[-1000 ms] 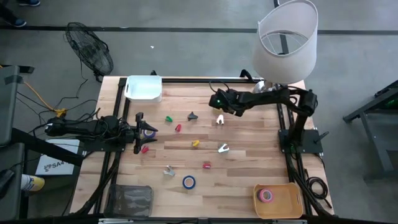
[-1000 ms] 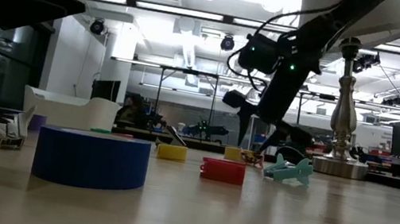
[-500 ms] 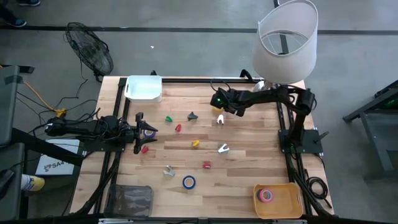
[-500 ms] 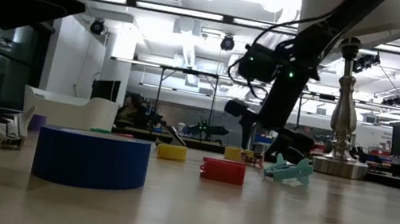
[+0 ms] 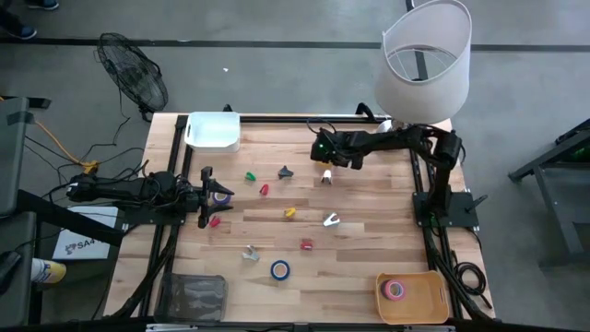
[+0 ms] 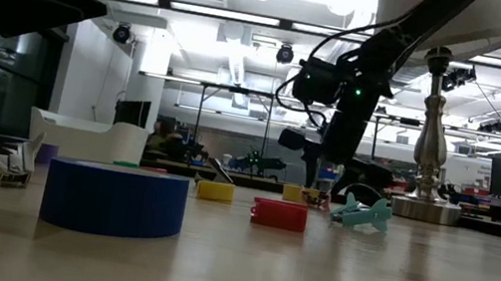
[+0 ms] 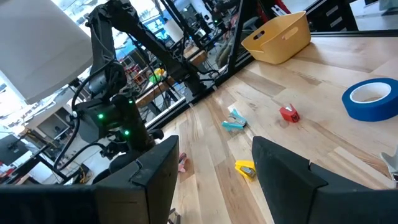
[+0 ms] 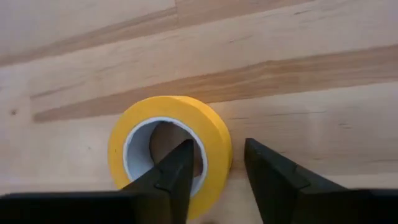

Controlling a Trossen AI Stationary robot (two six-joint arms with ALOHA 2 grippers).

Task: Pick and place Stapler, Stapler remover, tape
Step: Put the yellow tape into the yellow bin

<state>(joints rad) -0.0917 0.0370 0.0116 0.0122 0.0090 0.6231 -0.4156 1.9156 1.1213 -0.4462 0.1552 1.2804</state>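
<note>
In the right wrist view a yellow tape roll lies flat on the wood. My right gripper is open over it, near the table's far edge; one finger stands over the roll's hole, the other outside its wall. My left gripper waits open at the left edge. A blue tape roll lies flat near the front. A grey staple remover and a teal-white one rest on the table.
A white tray sits at the far left. The yellow bin at the near right holds a pink roll. A clear box is at the near left and a lamp stands far right. Small coloured pieces lie mid-table.
My right gripper has come down a little toward the table, tipping as it went, and has stayed open. Nothing on the table has moved.
</note>
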